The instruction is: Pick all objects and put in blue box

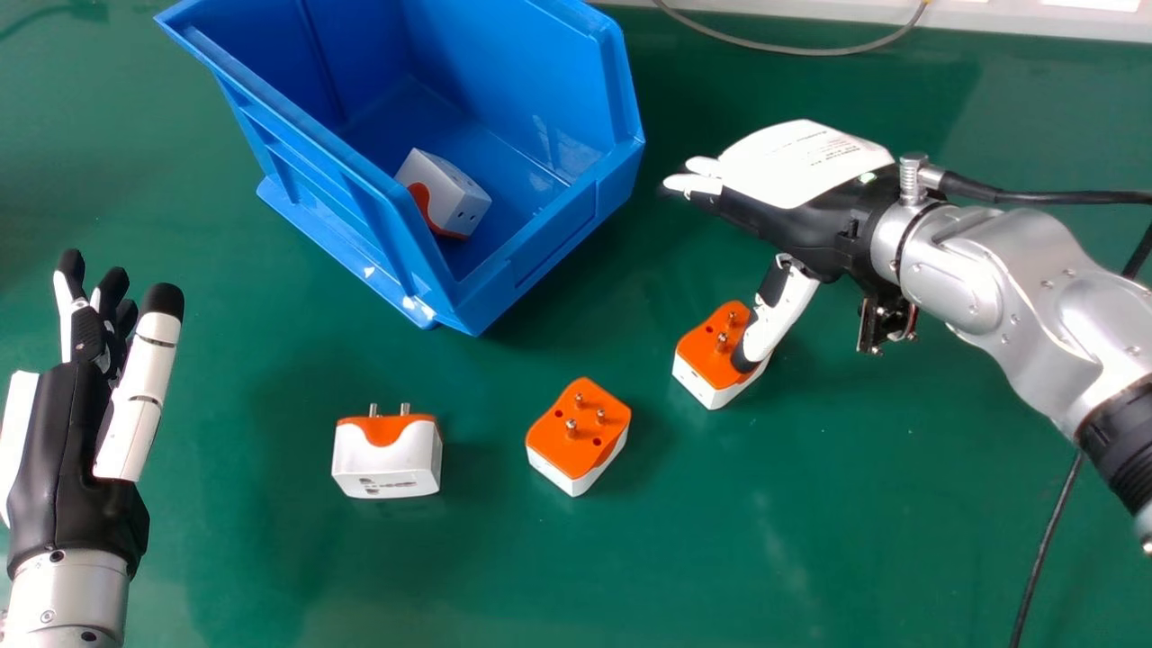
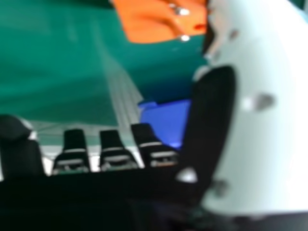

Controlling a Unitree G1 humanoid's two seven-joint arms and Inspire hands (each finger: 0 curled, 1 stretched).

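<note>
Right hand (image 1: 801, 193): back plate uppermost, fingers straight and pointing left toward the blue box (image 1: 531, 261), thumb standing well apart from them and angled down to the near side. State: closed, nothing clamped.

Right forearm (image 1: 1017, 270): silver, entering from the right, sloping from the near right up to the wrist.

Right adapter (image 1: 711, 346): orange and white, on the green table (image 1: 855, 522), pins up, beneath the thumb's tip, which overlaps its right side; whether they touch, cannot tell. In the right hand view its orange face lies beside the thumb, outside the row of fingers (image 2: 113, 151).

Middle adapter (image 1: 579, 436): orange and white, left and nearer, pins up, apart from its neighbours.

Left adapter (image 1: 387, 456): white with an orange end, pins pointing to the far side, on the table.

Boxed adapter (image 1: 443, 193): one, white and orange, lying tilted inside the blue box, toward its near end.

Left hand (image 1: 76, 450): at the near left, over the table, fingers apart, pointing to the far side.

Grey cable (image 1: 810, 51): one, curved, at the far edge.
</note>
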